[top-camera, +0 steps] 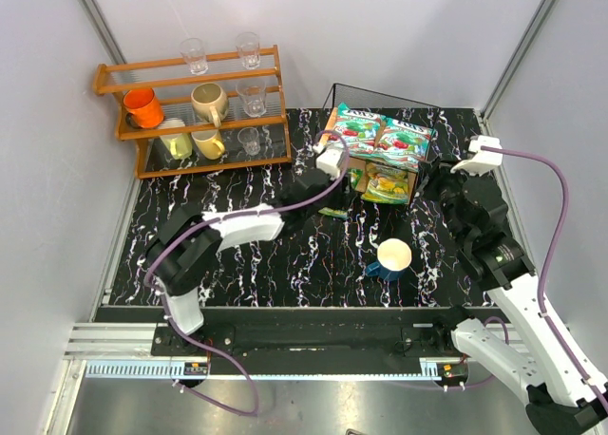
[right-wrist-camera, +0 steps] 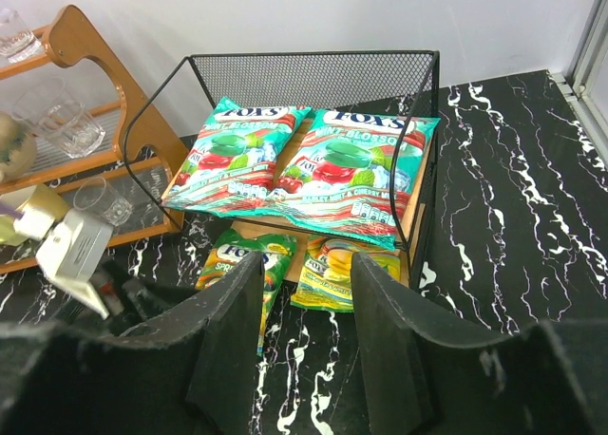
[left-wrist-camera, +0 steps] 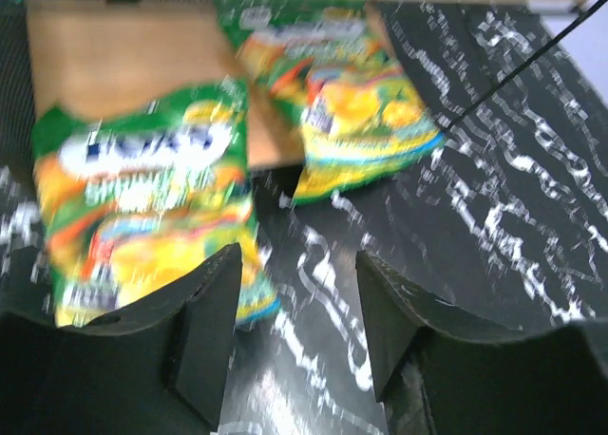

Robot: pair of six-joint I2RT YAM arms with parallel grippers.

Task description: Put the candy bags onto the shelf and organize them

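Note:
The shelf (top-camera: 380, 96) stands at the back middle of the table. Two teal-green candy bags (top-camera: 353, 126) (top-camera: 407, 141) lie side by side on its top board. Two yellow-green bags lie on the lower board: the right one (right-wrist-camera: 347, 269) mostly on it, the left one (right-wrist-camera: 242, 259) hanging off the front onto the table. My left gripper (left-wrist-camera: 299, 302) is open and empty, low over the table just in front of the left yellow-green bag (left-wrist-camera: 142, 198). My right gripper (right-wrist-camera: 306, 330) is open and empty, back from the shelf on its right front.
An orange-brown rack (top-camera: 195, 112) with mugs and glasses stands at the back left. A white-and-blue cup (top-camera: 392, 257) stands on the table in front of the shelf, between the arms. Grey walls close both sides.

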